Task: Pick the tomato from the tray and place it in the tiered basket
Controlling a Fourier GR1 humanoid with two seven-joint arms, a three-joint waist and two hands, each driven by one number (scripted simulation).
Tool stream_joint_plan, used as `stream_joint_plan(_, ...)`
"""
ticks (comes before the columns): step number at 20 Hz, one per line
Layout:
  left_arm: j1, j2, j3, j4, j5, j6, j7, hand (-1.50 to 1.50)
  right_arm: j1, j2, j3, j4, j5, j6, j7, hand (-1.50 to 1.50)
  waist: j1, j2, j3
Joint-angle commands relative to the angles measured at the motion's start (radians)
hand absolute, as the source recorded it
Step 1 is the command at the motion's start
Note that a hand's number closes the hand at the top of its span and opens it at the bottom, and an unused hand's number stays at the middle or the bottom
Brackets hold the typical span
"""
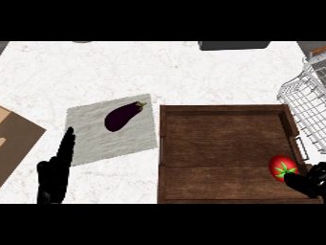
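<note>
A red tomato point(282, 166) with a green stem lies in the near right corner of the brown wooden tray point(222, 139). My right hand point(319, 183) sits at the lower right, just beside the tomato, one finger touching its near side; whether it grips the tomato cannot be made out. The white wire tiered basket point(319, 107) stands to the right of the tray, reaching the view's right edge. At the lower left my left hand point(54, 172) rests open, fingers straight and pointing up.
A purple eggplant point(123, 116) lies on a grey-white cloth point(112, 128) left of the tray. A tan wooden board point(3, 143) fills the left edge. A dark object point(233, 45) sits at the counter's far edge.
</note>
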Motion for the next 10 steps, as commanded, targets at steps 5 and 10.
stream_joint_plan(5, 0.015, 0.006, 0.006, -0.008, -0.007, 0.006, 0.028, 0.00, 0.139, -0.016, -0.195, -0.516, -0.088, -0.035, 0.051, 1.50, -0.005, 0.003, -0.003)
stream_joint_plan(10, 0.002, -0.035, -0.011, 0.020, -0.011, 0.010, 0.012, 0.00, 0.109, -0.128, -0.299, -0.759, -0.082, 0.113, 0.119, 1.50, 0.014, 0.009, -0.005)
